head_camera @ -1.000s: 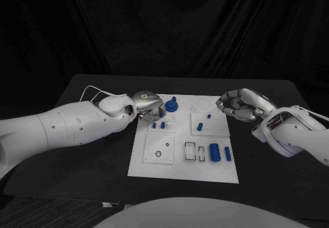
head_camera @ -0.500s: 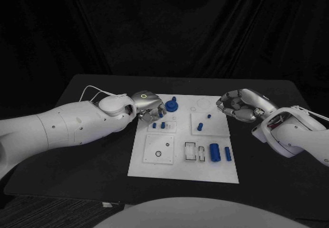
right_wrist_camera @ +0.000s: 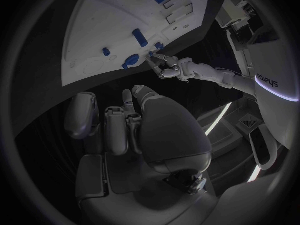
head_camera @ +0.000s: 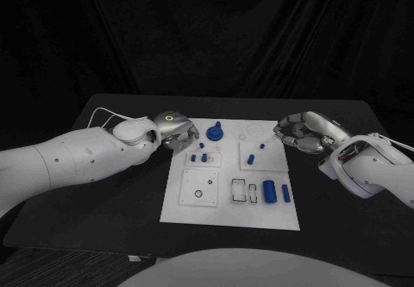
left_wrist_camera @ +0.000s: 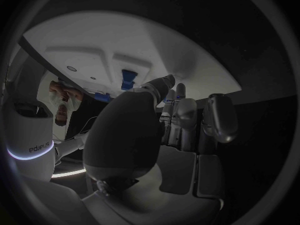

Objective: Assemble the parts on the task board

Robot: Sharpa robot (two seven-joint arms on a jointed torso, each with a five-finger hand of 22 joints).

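From the head camera I see the task board (head_camera: 231, 206), a white plate lying flat in the middle of the black table (head_camera: 112, 209). Blue parts sit across it: a round knobbed part (head_camera: 216, 131) near its far edge, two small pegs (head_camera: 200, 158) in a raised oblong block, a short peg (head_camera: 251, 159) toward the right, and a thick cylinder (head_camera: 270, 192) with a slimmer bar (head_camera: 285, 192) beside it at the near right. The left hand (head_camera: 175, 133) hovers at the board's far left corner, fingers loosely curled and pointing at the board, just beside the knobbed part; I see nothing between them. The right hand (head_camera: 304, 133) hangs off the board's right edge, fingers curled in, holding nothing I can make out.

In the left wrist view, the left hand (left_wrist_camera: 164, 116) has its fingers bent forward and slightly apart, with no part in them. The board (left_wrist_camera: 150, 60) lies beyond the fingertips, with a blue part (left_wrist_camera: 128, 78) standing on it.

In the right wrist view, the right hand (right_wrist_camera: 134, 122) is folded with its fingers close together, nothing in its grasp. Beyond it lies the board (right_wrist_camera: 106, 25) with its blue pieces, and the left hand (right_wrist_camera: 164, 66) is at the board's edge.
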